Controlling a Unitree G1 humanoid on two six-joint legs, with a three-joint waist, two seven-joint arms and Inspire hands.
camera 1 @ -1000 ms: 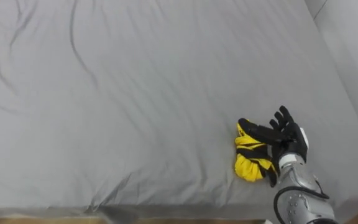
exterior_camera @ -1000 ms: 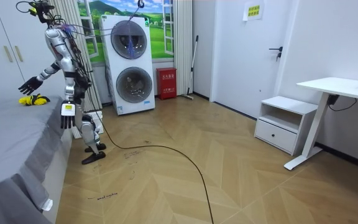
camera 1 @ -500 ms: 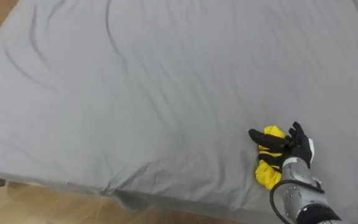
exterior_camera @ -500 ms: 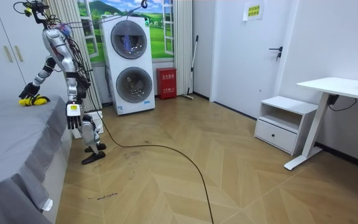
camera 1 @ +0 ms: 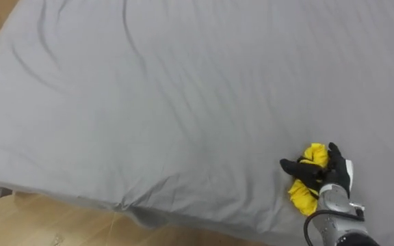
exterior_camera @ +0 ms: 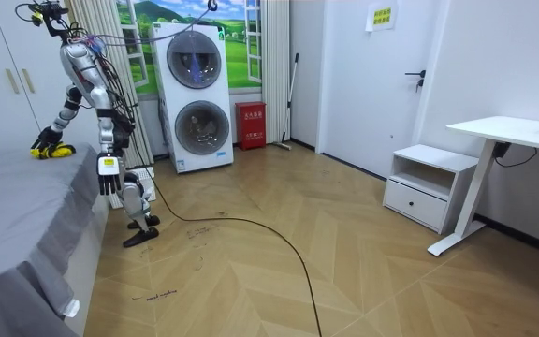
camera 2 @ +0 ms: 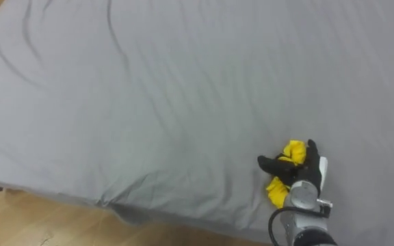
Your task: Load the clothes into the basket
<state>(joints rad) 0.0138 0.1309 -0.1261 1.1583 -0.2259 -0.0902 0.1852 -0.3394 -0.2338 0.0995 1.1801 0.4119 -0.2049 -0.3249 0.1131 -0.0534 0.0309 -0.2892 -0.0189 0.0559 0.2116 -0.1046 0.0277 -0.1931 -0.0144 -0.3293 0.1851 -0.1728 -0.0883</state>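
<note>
1. Right hand: the dark fingers lie over the middle of the yellow garment, and the thumb reaches out toward the bed's left side. Whether the hand has closed on the cloth, and how firm any grip is, cannot be judged.
2. Yellow garment: a small crumpled bundle lying on the bed, close to its near edge and toward its right end. It sits directly under and between the fingers.
3. Long axis: it runs from the bed's near edge toward the far side, roughly in line with the forearm. The fingers cross it, and yellow shows both beyond them and on the near side.
4. Judgement: the coming move is a straight lift off the sheet, once the cloth is held. The loose near end may trail or slip out.
5. Left hand: it hangs beside the robot's body at the bed's edge with fingers loose, holding nothing, and is well apart from the garment. The right hand is plainly the nearer.
6. Hidden: the middle of the garment under the fingers, and whether the fingertips tuck beneath it. Folds make its kind hard to tell.
</note>
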